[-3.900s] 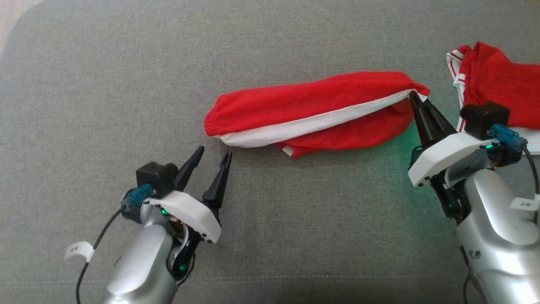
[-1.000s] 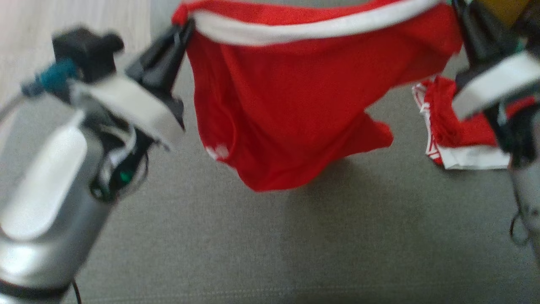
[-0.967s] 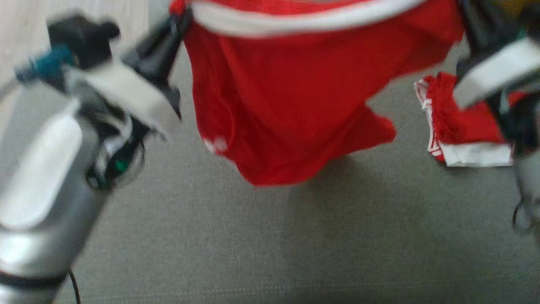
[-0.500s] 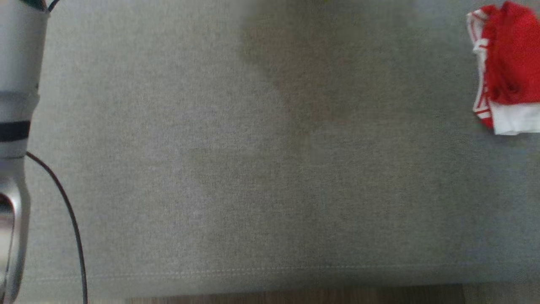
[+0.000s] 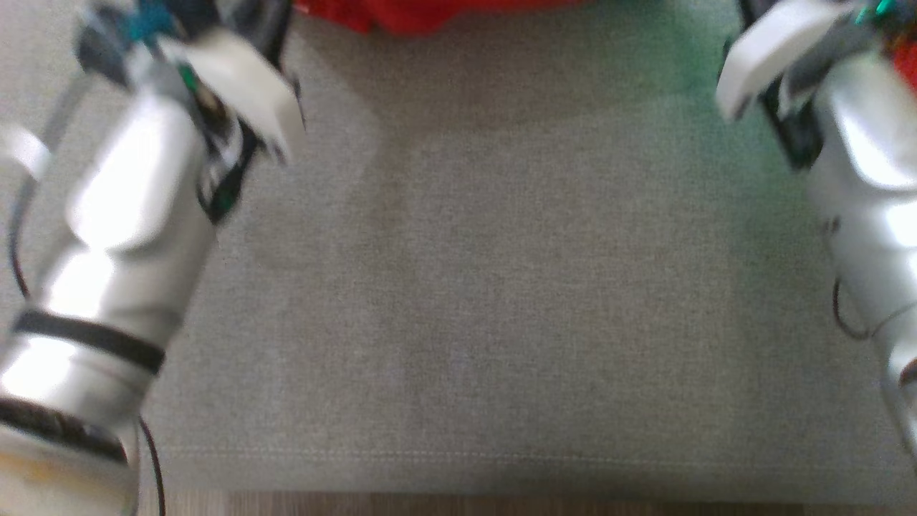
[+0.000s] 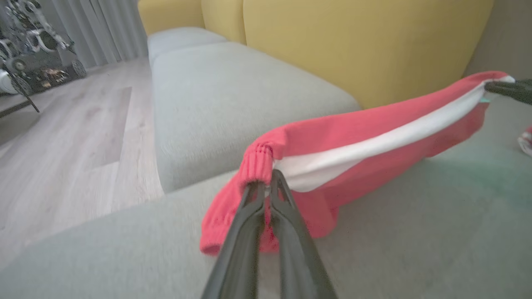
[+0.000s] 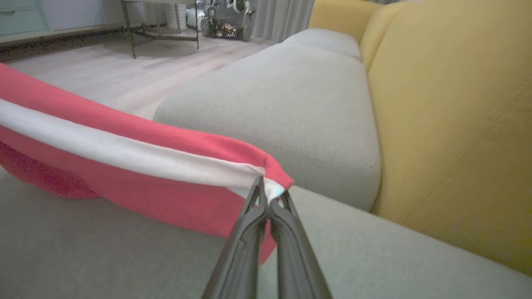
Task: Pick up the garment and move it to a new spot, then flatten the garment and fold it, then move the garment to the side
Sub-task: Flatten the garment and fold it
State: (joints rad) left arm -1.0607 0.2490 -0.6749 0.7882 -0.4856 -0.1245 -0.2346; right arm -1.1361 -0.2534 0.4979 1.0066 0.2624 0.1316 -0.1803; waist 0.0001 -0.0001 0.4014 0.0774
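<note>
The garment (image 6: 374, 133) is red with a white band and hangs stretched between my two grippers, sagging onto the grey cushion. My left gripper (image 6: 268, 182) is shut on its ribbed left end. My right gripper (image 7: 266, 191) is shut on the garment's (image 7: 124, 166) other end, where the white band meets the red edge. The right gripper's dark fingers (image 6: 507, 89) also appear far right in the left wrist view. In the blurred head view only a red strip of the garment (image 5: 430, 14) shows at the top edge, between both forearms.
I work over a grey sofa cushion (image 5: 501, 287) whose front edge (image 5: 458, 494) runs along the bottom. A yellow backrest (image 6: 353, 41) rises behind. Wooden floor (image 6: 83, 145) lies to the left. Another red and white cloth (image 6: 525, 139) lies at the right.
The left gripper, open beside the lying garment at first, now grips its end. A second ago the garment hung in the air; now it is low, touching the cushion. The head camera has shifted.
</note>
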